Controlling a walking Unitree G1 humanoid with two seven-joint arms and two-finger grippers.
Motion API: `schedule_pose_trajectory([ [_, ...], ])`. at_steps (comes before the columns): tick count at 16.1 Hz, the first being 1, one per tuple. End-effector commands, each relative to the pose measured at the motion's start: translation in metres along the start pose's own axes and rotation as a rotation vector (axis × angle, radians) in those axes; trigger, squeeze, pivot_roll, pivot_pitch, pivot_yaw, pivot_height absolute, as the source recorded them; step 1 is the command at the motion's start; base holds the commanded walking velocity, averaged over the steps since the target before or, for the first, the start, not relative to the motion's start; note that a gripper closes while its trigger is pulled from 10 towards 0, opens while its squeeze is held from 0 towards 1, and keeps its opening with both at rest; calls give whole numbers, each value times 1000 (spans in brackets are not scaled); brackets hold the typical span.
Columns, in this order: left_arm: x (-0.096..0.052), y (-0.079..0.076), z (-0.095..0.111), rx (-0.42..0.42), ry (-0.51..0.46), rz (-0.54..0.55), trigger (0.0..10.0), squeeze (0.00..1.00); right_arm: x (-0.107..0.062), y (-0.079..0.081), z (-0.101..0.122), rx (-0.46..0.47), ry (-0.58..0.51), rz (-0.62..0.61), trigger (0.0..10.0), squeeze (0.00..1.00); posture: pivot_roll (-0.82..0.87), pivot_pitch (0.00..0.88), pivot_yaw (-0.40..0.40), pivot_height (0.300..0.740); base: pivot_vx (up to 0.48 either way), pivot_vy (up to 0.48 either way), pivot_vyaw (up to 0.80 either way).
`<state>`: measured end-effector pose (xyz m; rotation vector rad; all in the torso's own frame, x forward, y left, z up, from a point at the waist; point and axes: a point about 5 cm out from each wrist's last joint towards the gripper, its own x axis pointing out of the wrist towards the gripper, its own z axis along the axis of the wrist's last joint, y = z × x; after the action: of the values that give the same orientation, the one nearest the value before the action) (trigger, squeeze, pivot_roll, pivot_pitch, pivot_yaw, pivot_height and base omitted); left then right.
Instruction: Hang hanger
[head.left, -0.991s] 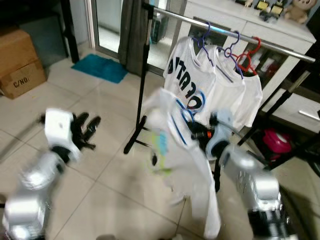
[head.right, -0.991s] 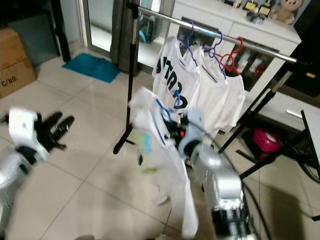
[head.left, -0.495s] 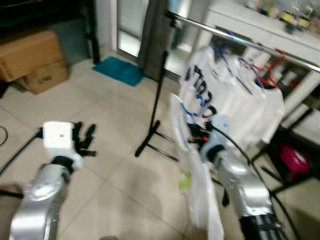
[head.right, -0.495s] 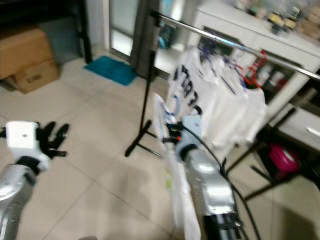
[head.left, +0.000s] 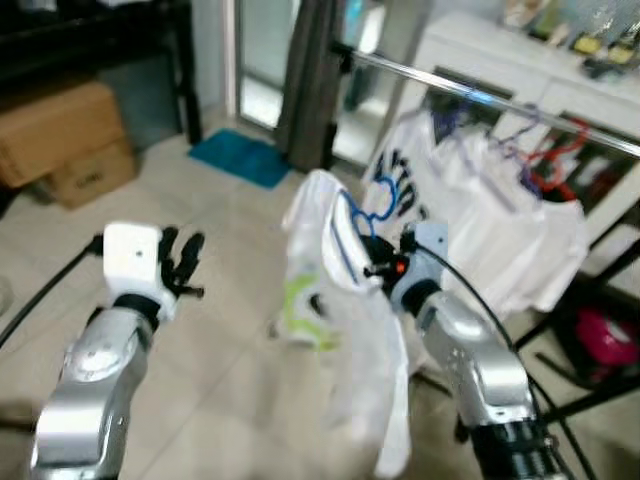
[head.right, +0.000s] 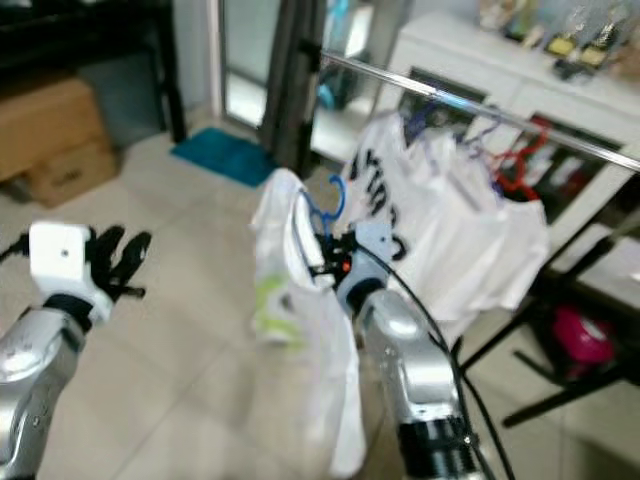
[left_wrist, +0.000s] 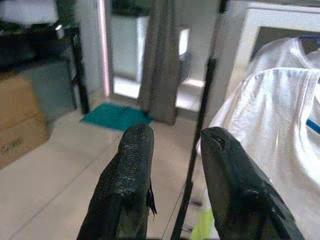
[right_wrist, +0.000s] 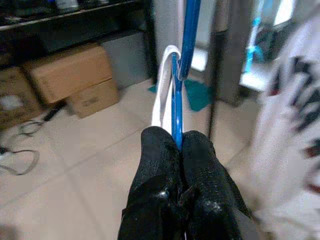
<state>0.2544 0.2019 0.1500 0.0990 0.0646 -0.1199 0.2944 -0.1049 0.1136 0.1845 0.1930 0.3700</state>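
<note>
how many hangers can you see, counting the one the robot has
4. A blue hanger with a white shirt is pinched in the right gripper. Two purple hangers and a red hanger hang on the rail. Shirts may hide more.

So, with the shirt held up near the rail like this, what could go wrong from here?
1. The right gripper pinches only the thin blue plastic hanger; it might twist or slip.
2. The long white shirt hangs low and may swing or snag on the black rack pole.
3. The silver metal rail already carries several hangers, so the free space looks narrow.
</note>
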Motion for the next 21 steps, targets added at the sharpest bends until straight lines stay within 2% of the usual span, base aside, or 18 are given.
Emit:
schedule_pose_trajectory([
  [1, 3, -6, -4, 7, 21, -25, 10000, 0, -1, -8, 6, -16, -35, -32, 10000, 0, 72, 0, -123, 740, 371, 0, 0],
  [4, 3, -9, -2, 32, 28, -57, 10000, 0, 0, -5, 8, -7, -39, -40, 10000, 0, 74, 0, -113, 740, 370, 0, 0],
  [8, 2, -7, -2, 17, 21, -39, 10000, 0, 2, -3, 9, -21, -36, -29, 10000, 0, 74, 0, -113, 740, 380, 0, 0],
  [14, 7, -9, 2, 33, 16, -67, 10000, 0, 6, -6, 13, -22, -32, -72, 10000, 0, 78, 0, -118, 740, 392, 0, 0],
  [18, 5, -7, 1, 33, 22, -64, 10000, 0, 9, -6, 15, -104, -15, -98, 10000, 0, 84, 0, -126, 740, 393, 0, 0],
  [20, 6, -8, 1, 36, 23, -69, 10000, 0, 10, -15, 14, -159, 22, -177, 10000, 0, 80, 0, -126, 740, 394, 0, 0],
  [21, 7, -7, 0, 36, 26, -72, 10000, 0, 8, -30, 13, -187, 73, -301, 10000, 0, 76, 0, -121, 740, 394, 0, 0],
])
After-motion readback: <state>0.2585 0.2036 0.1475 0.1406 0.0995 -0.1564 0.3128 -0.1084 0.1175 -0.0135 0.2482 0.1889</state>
